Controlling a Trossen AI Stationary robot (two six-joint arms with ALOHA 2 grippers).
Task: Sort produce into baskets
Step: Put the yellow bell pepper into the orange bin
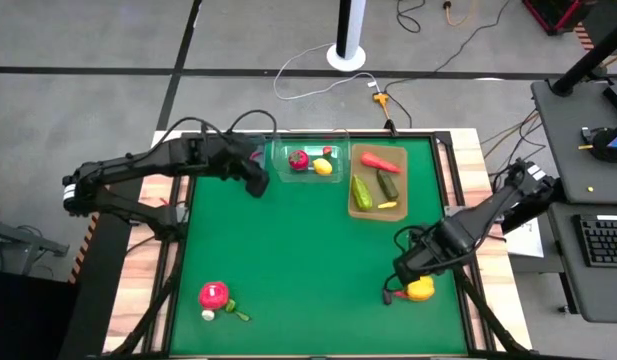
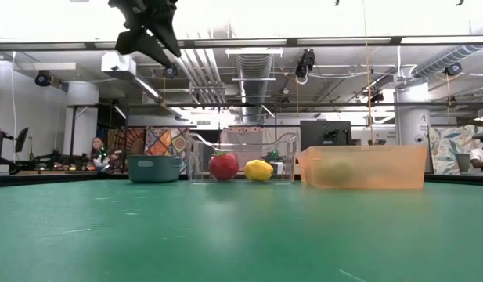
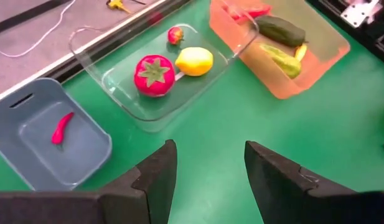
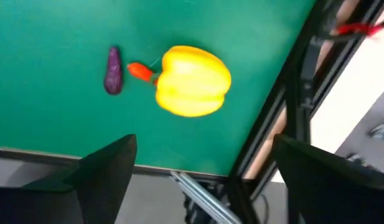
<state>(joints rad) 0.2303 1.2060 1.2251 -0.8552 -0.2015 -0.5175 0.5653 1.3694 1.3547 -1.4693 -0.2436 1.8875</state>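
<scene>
My left gripper (image 3: 209, 152) hangs open and empty above the mat, just short of the baskets (image 1: 258, 186). The blue-grey bin (image 3: 51, 134) holds a red chilli (image 3: 61, 127). In the clear tub (image 3: 120, 87) lie a red tomato (image 3: 154, 74), a lemon (image 3: 194, 61) and a small red piece (image 3: 175, 35). The tan tray (image 1: 355, 205) holds a red piece (image 1: 380, 160), cucumbers (image 1: 363, 192) and a yellow bit. My right gripper (image 4: 203, 142) stands open, pointing down beside a yellow pepper (image 4: 193, 81) that rests on the mat at the near right (image 1: 421, 291).
A small purple piece (image 4: 112, 70) and a tiny orange-red bit (image 4: 139, 71) lie next to the pepper, close to the table's right edge rail (image 4: 285, 106). A red round piece (image 1: 215, 295) with a white bit and a green bit lies at the near left.
</scene>
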